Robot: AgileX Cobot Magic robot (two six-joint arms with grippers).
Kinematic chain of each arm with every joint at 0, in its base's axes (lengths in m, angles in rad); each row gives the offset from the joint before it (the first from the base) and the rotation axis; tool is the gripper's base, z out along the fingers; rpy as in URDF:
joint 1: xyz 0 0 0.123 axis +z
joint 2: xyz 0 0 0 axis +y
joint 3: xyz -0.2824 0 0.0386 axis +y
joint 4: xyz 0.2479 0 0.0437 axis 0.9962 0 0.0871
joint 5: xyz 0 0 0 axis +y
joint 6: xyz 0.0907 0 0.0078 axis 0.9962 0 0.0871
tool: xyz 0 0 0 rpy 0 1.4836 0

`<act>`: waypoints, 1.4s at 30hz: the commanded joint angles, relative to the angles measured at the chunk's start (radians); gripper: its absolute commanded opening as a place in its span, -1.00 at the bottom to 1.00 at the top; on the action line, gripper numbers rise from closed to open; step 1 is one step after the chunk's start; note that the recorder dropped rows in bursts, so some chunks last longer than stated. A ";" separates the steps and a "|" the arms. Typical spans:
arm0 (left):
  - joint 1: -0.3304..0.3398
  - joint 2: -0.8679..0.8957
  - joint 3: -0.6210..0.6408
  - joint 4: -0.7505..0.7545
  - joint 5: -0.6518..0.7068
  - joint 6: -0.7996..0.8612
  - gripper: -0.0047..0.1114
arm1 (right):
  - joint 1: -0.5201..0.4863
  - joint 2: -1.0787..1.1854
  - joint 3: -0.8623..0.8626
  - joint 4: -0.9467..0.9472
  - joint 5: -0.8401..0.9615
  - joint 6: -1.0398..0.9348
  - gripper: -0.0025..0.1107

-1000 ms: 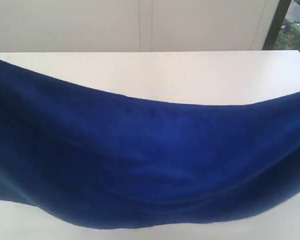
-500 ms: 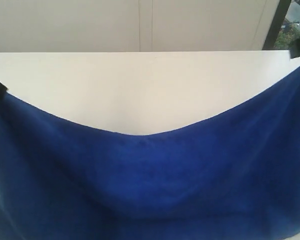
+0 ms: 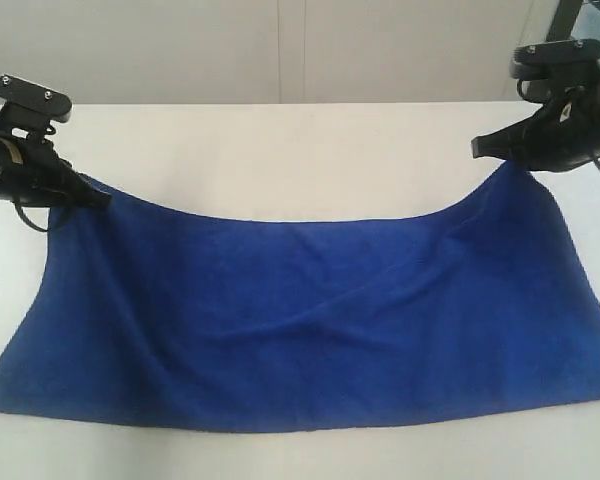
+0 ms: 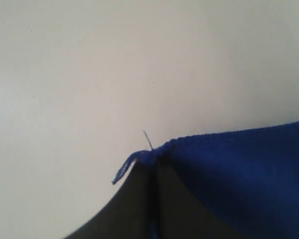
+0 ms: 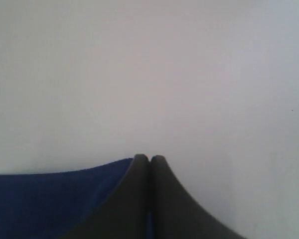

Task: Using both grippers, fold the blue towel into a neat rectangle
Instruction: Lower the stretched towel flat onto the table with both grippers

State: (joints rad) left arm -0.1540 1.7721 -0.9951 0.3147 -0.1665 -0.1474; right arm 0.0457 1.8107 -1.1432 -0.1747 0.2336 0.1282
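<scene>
The towel (image 3: 300,320) lies spread across the bench (image 3: 280,140), with its long side running from the left edge toward the right edge. One long edge rests flat along the bench edge closest to the exterior camera. The two corners of the other long edge are raised a little off the surface.

The left tool (image 3: 98,197) is closed tight on the corner near the left edge of the bench. In the left wrist view its fingers are pressed together on the cloth, and a small thread (image 4: 147,138) stands up from this corner. The right tool (image 3: 485,148) is clamped on the corner near the right edge in the same way, with the fingers together and the cloth between them. Between the two tools the held edge sags, and its middle seems to touch the bench. A soft crease runs across the middle of the cloth.

I judge that the towel is still being laid out flat: both corners are gripped but not yet let go. The next move probably calls for both tools to go at the same pace down toward the bench. They should hold the cloth taut so the sag goes away, and then set the corners down flat on the bench before they let go.
</scene>
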 commanded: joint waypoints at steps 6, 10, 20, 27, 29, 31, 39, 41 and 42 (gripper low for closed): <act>0.019 0.056 0.005 -0.032 -0.106 0.147 -0.92 | -0.077 0.078 -0.045 -0.009 -0.075 0.030 -0.96; 0.062 0.073 0.005 -0.053 -0.168 0.147 -0.92 | -0.077 0.119 -0.045 -0.009 -0.116 0.030 -0.96; 0.073 0.135 0.005 -0.038 -0.311 0.156 -0.92 | -0.077 0.142 -0.045 -0.009 -0.177 0.030 -0.96; 0.073 0.135 0.005 -0.038 -0.304 0.156 -0.69 | -0.077 0.144 -0.045 -0.009 -0.177 0.006 -0.34; 0.073 0.135 0.005 -0.038 -0.302 0.156 -0.47 | -0.077 0.144 -0.045 -0.009 -0.177 0.006 -0.20; 0.073 0.135 0.005 -0.038 -0.302 0.156 -0.26 | -0.077 0.144 -0.045 -0.009 -0.175 0.006 -0.15; 0.073 0.117 0.005 -0.041 -0.302 0.189 0.15 | -0.077 0.117 -0.045 -0.009 -0.103 0.006 -0.15; 0.073 0.105 0.005 -0.045 -0.304 0.229 0.15 | -0.077 0.107 -0.045 -0.009 -0.079 0.006 -0.15; 0.073 0.097 0.005 -0.050 -0.304 0.264 0.15 | -0.077 0.097 -0.045 -0.009 -0.060 0.006 -0.15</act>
State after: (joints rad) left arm -0.0840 1.8970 -0.9951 0.2765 -0.4720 0.0589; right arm -0.0280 1.9345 -1.1835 -0.1772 0.1404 0.1437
